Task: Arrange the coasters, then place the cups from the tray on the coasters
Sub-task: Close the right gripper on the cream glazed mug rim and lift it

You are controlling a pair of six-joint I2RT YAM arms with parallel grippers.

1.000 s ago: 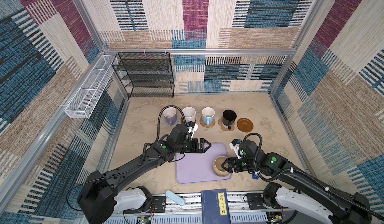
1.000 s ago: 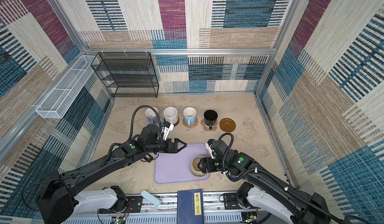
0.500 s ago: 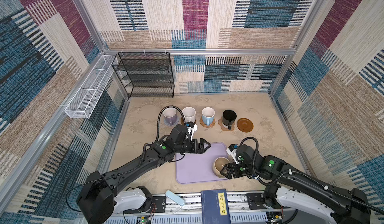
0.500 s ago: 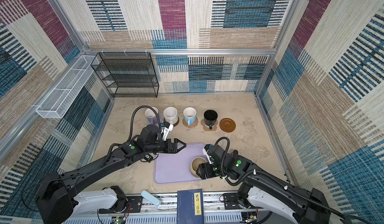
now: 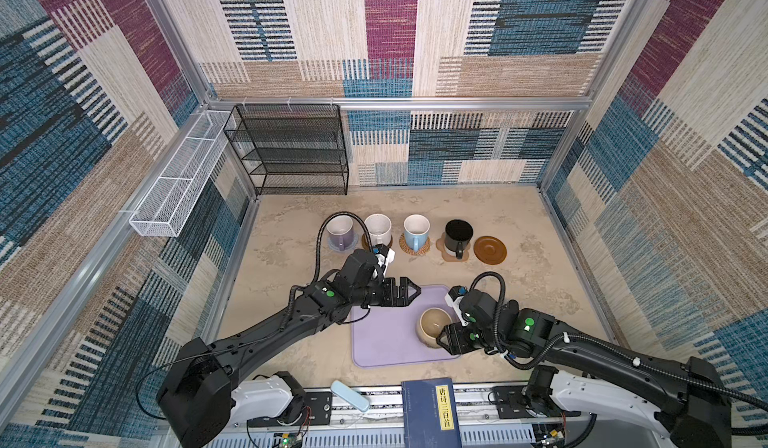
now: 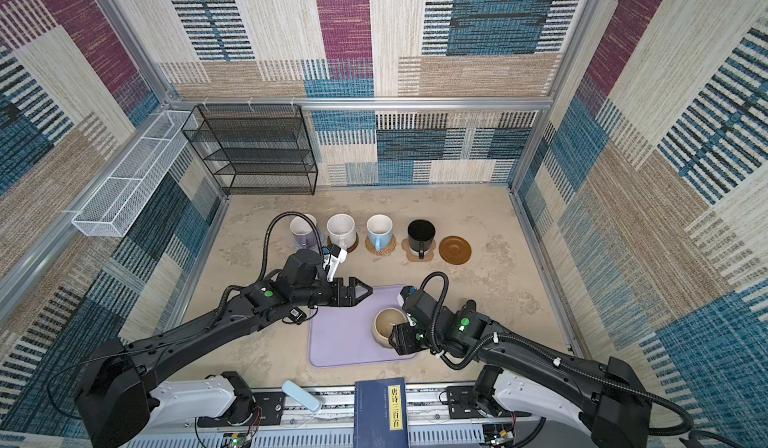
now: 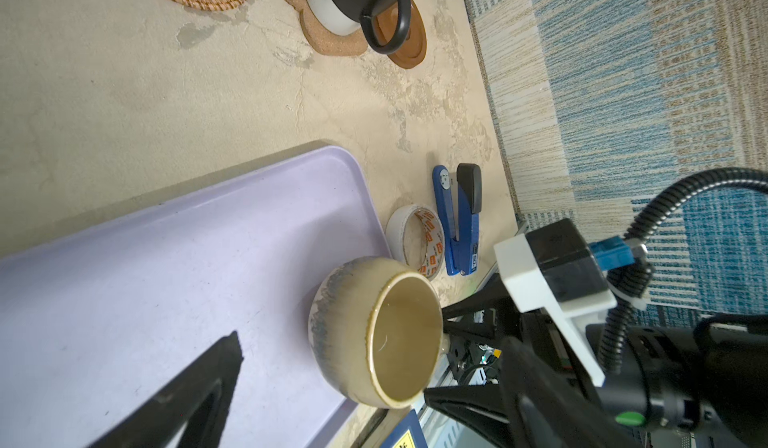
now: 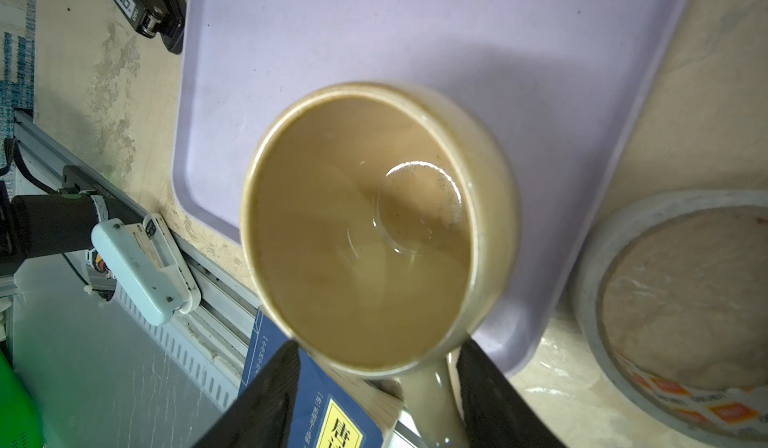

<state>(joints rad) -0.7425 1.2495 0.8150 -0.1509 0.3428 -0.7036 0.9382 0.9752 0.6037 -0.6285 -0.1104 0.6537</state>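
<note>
A rounded cream-beige cup stands on the lilac tray near its right edge. My right gripper is open, its two fingers on either side of the cup's handle; one finger is close to the handle and the other stands well off it. My left gripper hangs open over the tray's far left corner, holding nothing. At the back, lavender, speckled white, light blue and black cups sit on coasters. A dark-brown wooden coaster lies bare.
A roll of tape and a blue stapler lie right of the tray, under my right arm. A dark-blue book sits at the front edge. A black wire shelf and a white wire basket line the back left.
My right gripper has slid toward the cream cup's near side and its jaws have narrowed around the handle. The left arm has stayed still.
</note>
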